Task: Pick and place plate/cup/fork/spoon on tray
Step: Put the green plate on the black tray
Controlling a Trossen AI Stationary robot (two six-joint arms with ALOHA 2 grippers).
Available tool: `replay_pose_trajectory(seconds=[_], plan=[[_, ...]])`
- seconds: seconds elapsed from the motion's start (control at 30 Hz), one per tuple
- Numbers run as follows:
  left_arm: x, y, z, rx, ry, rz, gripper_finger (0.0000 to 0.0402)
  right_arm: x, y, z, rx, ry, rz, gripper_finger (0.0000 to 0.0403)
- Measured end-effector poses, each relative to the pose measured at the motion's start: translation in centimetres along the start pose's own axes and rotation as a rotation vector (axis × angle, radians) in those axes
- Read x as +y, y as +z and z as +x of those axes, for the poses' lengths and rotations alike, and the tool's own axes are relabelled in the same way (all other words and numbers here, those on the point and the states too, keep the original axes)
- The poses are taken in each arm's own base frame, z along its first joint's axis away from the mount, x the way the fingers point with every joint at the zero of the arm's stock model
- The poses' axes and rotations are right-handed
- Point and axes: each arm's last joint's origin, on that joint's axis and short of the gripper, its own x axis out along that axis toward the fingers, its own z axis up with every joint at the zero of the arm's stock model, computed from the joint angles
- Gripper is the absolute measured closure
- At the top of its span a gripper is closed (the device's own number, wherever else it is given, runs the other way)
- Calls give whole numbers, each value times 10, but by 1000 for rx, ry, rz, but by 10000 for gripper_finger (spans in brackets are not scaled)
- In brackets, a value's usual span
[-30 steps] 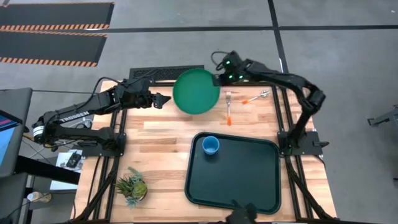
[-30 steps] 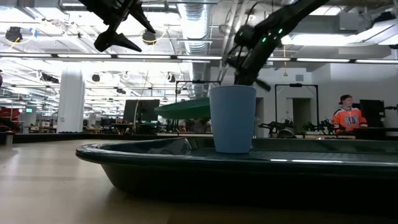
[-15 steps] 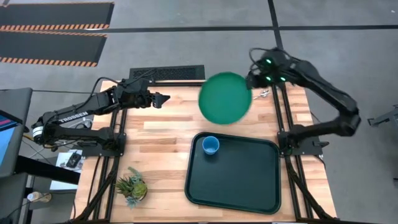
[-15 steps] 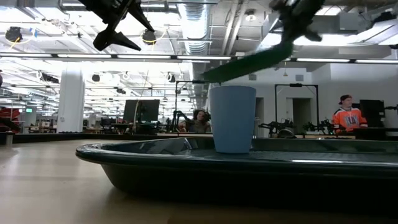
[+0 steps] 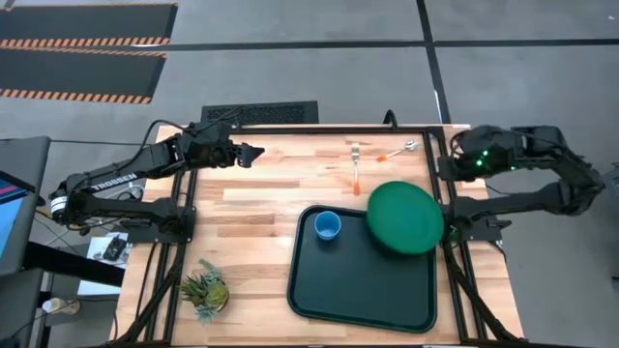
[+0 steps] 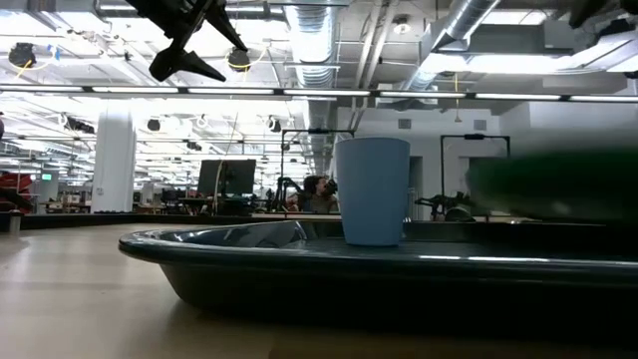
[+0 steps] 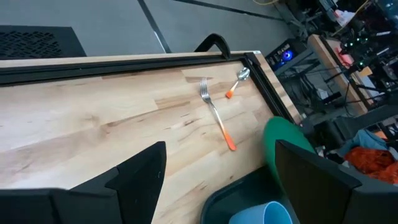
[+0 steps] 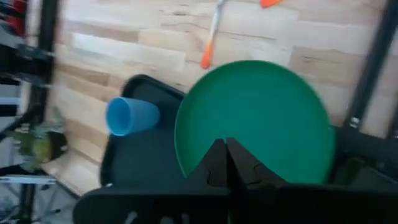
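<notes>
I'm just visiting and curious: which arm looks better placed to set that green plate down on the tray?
Probably the right. Its hand is shut on the plate, already above the tray's far right corner. The left hand hangs open, far from the tray.

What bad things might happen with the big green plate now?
The right tool holds the plate by its edge only, above the tray's far right corner, so it might slip or tip.

The plate reaches past the tray's rim, so it may land half off the tray.

The cup stands close by on the tray, and a sliding plate might knock it over.
</notes>
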Motion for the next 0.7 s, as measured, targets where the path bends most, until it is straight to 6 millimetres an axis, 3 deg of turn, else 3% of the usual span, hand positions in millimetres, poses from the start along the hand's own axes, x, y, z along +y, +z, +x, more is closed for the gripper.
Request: replay_pose_trajectory(seconds=[0.17, 0.43, 0.57, 0.7], plan=[[0, 1, 0, -11, 3, -8, 117, 7, -8, 19, 33, -50, -104, 359], [-1, 2, 0, -33, -1, -19, 117, 27, -31, 107, 172, -234, -485, 240], [-1, 2, 0, -35, 0, -16, 117, 25, -21, 139, 185, -327, -555, 170], [-1, 2, 1, -37, 7, -13, 117, 15, -3, 164, 275, -318, -580, 148]])
